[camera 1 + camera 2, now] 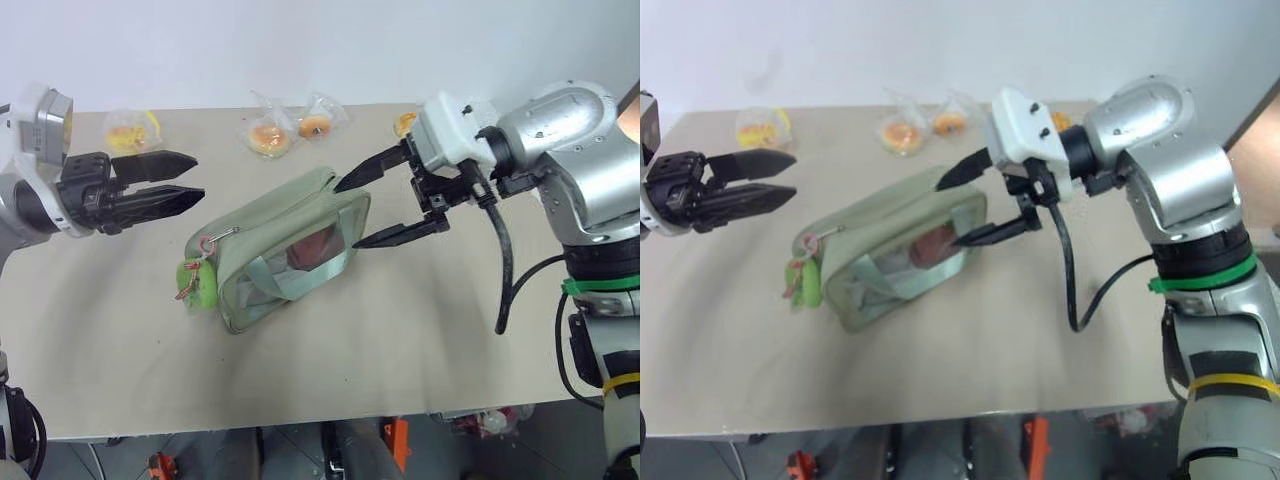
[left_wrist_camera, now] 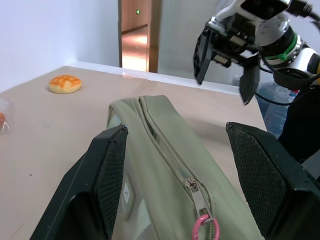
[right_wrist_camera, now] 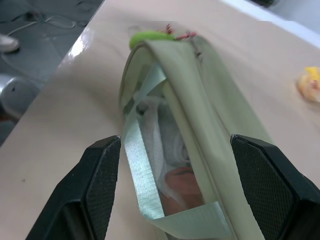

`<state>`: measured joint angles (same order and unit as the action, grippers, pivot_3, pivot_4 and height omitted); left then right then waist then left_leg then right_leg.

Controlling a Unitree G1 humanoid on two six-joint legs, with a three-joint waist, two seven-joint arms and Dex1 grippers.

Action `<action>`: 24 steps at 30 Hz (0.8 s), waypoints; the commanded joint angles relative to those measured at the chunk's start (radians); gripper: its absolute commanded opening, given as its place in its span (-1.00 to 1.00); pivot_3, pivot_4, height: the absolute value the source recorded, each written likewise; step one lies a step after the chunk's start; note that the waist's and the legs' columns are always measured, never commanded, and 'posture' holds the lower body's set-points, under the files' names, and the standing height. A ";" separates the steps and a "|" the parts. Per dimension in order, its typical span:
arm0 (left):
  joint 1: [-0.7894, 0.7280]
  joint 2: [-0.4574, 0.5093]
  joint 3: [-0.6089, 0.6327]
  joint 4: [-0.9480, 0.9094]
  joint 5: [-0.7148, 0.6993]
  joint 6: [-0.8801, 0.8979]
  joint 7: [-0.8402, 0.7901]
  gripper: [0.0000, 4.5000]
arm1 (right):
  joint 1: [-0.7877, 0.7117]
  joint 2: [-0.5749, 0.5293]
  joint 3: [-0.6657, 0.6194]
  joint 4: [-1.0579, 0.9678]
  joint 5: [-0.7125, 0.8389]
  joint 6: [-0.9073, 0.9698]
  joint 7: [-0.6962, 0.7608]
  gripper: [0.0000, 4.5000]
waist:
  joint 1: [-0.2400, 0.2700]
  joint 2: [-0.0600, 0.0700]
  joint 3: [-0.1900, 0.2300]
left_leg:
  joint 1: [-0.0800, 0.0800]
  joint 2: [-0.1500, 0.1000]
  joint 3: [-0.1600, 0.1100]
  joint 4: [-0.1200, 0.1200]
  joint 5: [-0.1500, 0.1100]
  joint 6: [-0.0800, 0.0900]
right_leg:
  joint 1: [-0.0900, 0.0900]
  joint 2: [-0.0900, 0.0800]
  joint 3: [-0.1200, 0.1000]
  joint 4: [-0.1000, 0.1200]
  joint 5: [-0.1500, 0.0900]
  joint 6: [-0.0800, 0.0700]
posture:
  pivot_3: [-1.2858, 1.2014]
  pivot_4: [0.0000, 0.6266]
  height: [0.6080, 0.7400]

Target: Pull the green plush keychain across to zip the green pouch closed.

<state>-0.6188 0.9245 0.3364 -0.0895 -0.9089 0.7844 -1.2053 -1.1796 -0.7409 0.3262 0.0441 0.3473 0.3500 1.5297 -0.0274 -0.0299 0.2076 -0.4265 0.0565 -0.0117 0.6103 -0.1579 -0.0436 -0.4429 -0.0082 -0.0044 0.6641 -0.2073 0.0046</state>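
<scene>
Green fabric of the pouch [image 1: 285,250] lies on the bench [image 1: 420,340] near the middle, turned at an angle, its clear front panel facing up and to the near side, with something red inside. The plush keychain [image 1: 196,283] hangs from the zip slider at the left end of the pouch and rests on the bench just beside that end; a pink ring joins it to the slider, as the left wrist view shows. From these pictures I cannot tell for sure how much of the zip is open. The left gripper [image 1: 175,180] is spread and hovers above the bench, to the left and far side of the pouch, touching nothing. The right gripper [image 1: 375,208] is also spread, its fingers standing on either side of the right end of the pouch, holding nothing yet. I judge that the step in hand is the approach, so nothing of the pull is done. To do it well, the right gripper should close on the right end and hold the pouch still, while the left gripper comes down and pinches the keychain close to the ring, not at the soft tip. The pull should then follow the line of the zip, low and steady, because a sideways pull could drag or turn the whole pouch.
</scene>
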 commanded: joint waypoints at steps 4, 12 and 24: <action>0.045 -0.004 0.007 -0.061 -0.011 -0.006 0.017 0.45 | -0.097 0.141 0.090 0.212 -0.171 -0.217 0.018 0.61 | -0.006 0.000 0.000 | 0.001 0.002 0.000 0.001 0.000 0.000 | 0.000 0.003 0.001 0.001 0.002 -0.001 | 0.03 -0.52 1.00; 0.148 0.021 0.041 -0.096 0.002 -0.015 0.045 0.45 | -0.127 0.208 0.093 0.322 -0.218 -0.304 0.069 0.50 | -0.008 0.000 0.000 | 0.001 0.004 0.001 0.001 0.000 0.000 | 0.000 0.004 0.001 0.001 0.002 -0.002 | 0.03 -0.52 1.00; 0.214 0.003 0.141 -0.083 -0.026 -0.007 0.120 0.45 | -0.081 0.231 0.092 0.396 -0.270 -0.330 0.005 -0.99 | -0.008 0.000 0.000 | 0.002 0.004 0.001 0.001 0.000 0.000 | 0.000 0.004 0.001 0.001 0.002 -0.002 | 0.03 -0.52 1.00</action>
<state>-0.4309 0.9226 0.4042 -0.1586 -0.9084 0.7834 -1.0977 -1.2686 -0.5136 0.4333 0.4201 0.1119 0.0354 1.5506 -0.0349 -0.0299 0.2076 -0.4248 0.0604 -0.0104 0.6112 -0.1577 -0.0439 -0.4427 -0.0043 -0.0029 0.6655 -0.2049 0.0024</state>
